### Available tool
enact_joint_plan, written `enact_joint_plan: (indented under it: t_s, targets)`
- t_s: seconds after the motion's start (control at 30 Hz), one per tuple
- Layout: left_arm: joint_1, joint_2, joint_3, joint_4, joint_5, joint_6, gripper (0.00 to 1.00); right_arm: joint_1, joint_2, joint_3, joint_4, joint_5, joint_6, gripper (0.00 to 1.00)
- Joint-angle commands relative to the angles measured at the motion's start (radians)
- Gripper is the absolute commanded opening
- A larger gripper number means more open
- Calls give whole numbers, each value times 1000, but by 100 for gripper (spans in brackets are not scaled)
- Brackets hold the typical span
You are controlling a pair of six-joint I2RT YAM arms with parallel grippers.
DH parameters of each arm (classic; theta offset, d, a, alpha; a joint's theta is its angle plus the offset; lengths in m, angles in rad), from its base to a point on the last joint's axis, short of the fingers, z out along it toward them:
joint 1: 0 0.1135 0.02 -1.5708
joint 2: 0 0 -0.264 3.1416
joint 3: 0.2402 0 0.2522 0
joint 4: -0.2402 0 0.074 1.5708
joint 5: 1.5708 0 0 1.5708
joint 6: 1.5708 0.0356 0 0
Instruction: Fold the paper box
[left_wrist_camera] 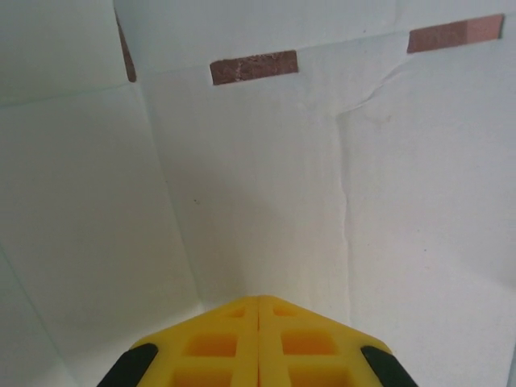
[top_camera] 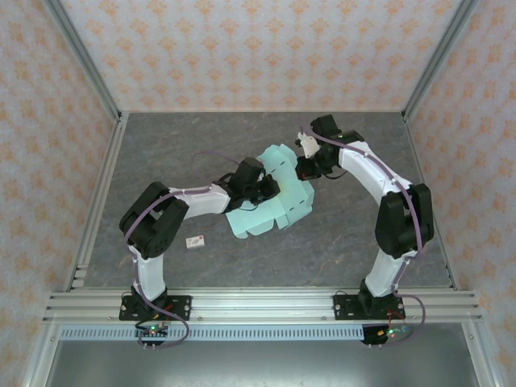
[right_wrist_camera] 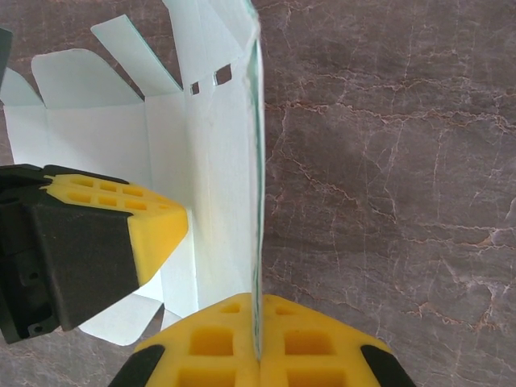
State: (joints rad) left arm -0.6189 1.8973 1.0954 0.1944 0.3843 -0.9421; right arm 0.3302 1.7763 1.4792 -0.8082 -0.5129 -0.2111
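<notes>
Right tool point(right_wrist_camera: 258, 347) nearest the lens, yellow tips pinched on an upright wall of the paper box point(right_wrist_camera: 214, 161). The box sits half-formed mid-desk point(top_camera: 363, 242), between the arms. Left tool point(left_wrist_camera: 258, 318) is closed and empty, its tips against the box's inner face. Best bet for this fold: hold the wall vertical and push along the crease, not mid-panel, so the card doesn't buckle. No brand or writing readable; the mark on the small tag point(top_camera: 194, 240) is too tiny to read.

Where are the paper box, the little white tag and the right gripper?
paper box point(top_camera: 262, 218), top view, its flat middle panel.
white tag point(top_camera: 194, 240), top view, its middle.
right gripper point(right_wrist_camera: 258, 318), right wrist view, where its yellow fingertips meet.
</notes>
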Motion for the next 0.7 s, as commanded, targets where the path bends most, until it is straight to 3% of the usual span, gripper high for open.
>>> enact_joint_plan:
  t_s: [0.0, 0.67]
  targets:
    - [10, -6, -4, -32, -49, 7, 5, -6, 15, 12, -18, 26, 18, 0]
    - [16, 77, -7, -43, -53, 3, 2, -6, 35, 6, -2, 36, 21, 0]
